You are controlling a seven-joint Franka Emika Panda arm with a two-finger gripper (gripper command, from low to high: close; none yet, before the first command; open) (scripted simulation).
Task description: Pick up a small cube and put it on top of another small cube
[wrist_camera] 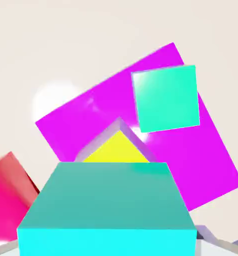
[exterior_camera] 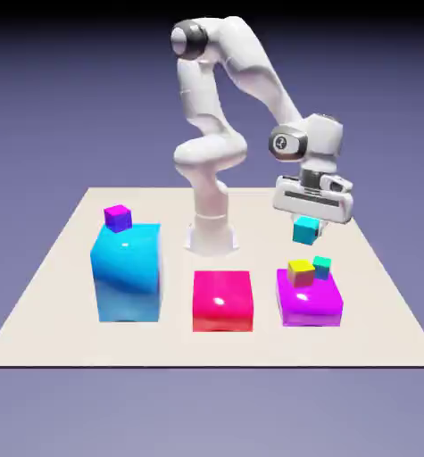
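Note:
My gripper (exterior_camera: 307,221) is shut on the small cube (exterior_camera: 305,231), a glossy turquoise one, and holds it in the air above the back edge of the magenta block (exterior_camera: 311,300). On that block sit a yellow cube (exterior_camera: 300,272) and, beside it, a tinier dark teal cube (exterior_camera: 322,266). In the hand view the held small cube (wrist_camera: 108,210) fills the bottom and hides the fingertips. Just beyond it lies the yellow cube (wrist_camera: 115,149), partly covered, with the teal cube (wrist_camera: 166,98) farther off on the magenta block (wrist_camera: 211,150).
A pink-red block (exterior_camera: 222,301) stands in the middle of the table, its corner also showing in the hand view as the pink-red block (wrist_camera: 8,195). A tall cyan block (exterior_camera: 126,272) at the exterior view's left carries a small purple cube (exterior_camera: 118,217). The robot base (exterior_camera: 212,234) stands behind.

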